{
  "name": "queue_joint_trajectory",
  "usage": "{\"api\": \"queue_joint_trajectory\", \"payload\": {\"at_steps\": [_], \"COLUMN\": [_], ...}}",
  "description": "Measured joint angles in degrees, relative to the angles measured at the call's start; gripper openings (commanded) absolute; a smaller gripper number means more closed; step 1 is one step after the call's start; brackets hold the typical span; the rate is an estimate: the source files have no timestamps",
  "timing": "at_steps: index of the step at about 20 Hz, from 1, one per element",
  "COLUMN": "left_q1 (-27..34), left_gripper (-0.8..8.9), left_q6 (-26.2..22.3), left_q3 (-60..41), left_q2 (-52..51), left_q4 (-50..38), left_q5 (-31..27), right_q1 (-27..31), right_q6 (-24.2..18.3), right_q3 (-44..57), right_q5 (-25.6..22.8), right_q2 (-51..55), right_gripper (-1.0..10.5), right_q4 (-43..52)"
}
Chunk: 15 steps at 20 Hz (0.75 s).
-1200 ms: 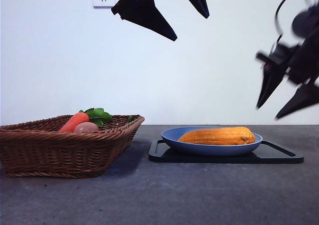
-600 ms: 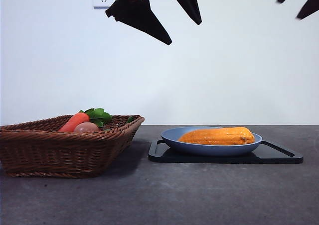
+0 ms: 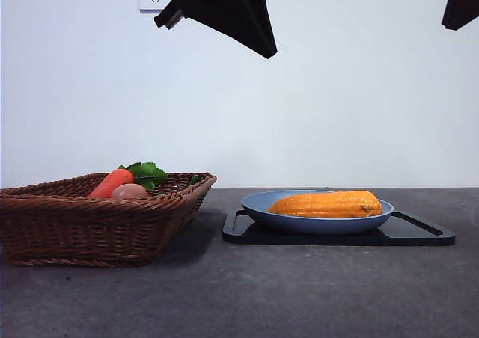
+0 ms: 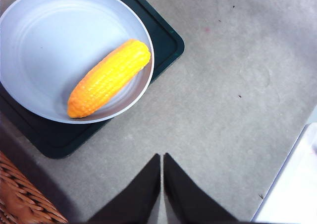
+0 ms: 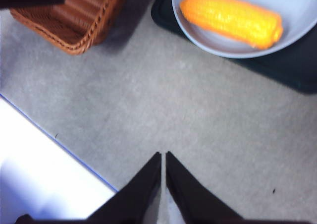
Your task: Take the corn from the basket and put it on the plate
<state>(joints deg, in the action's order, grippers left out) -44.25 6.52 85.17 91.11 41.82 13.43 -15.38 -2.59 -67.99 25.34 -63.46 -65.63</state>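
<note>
The corn (image 3: 326,204) lies lengthwise in the blue plate (image 3: 258,203), and it also shows in the left wrist view as corn (image 4: 109,78) on the plate (image 4: 44,40). At the left of the table stands the wicker basket (image 3: 90,226). My left gripper (image 3: 267,52) hangs high above the gap between basket and plate, shut and holding nothing, its jaws (image 4: 162,157) closed together. My right gripper (image 3: 458,9) shows only as a dark tip at the top right corner; in its own view the gripper (image 5: 163,155) is shut and holds nothing, with the corn (image 5: 232,19) and basket (image 5: 74,21) below.
A carrot (image 3: 111,182) with green leaves (image 3: 147,173) and a pinkish round vegetable (image 3: 129,191) lie in the basket. A flat black tray (image 3: 419,235) sits under the plate. A white strip (image 5: 39,179) borders the grey table in the right wrist view.
The right gripper rose from mid-height at the right to the top corner. The left gripper's jaws, apart before, have come together and it stayed high.
</note>
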Motion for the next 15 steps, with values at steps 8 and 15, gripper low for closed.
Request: {"api": "queue_joint_trajectory", "payload": {"at_steps": [8,15], "left_q1": [0.0,2.3], "left_gripper": [0.07,0.07], "left_q6": [0.0,-4.3], "left_q3": [0.0,0.0], "left_q2": [0.0,-0.8], "left_q4": [-6.1,-12.0], "left_q5": [0.0,0.0], "right_q1": [1.2,1.3], "right_q6": [0.0,0.0], "right_q3": [0.0,0.0], "right_q5": [0.0,0.0], "right_q2": [0.0,0.0], "right_gripper": [0.0,0.0], "right_q4": [0.5,4.1]}}
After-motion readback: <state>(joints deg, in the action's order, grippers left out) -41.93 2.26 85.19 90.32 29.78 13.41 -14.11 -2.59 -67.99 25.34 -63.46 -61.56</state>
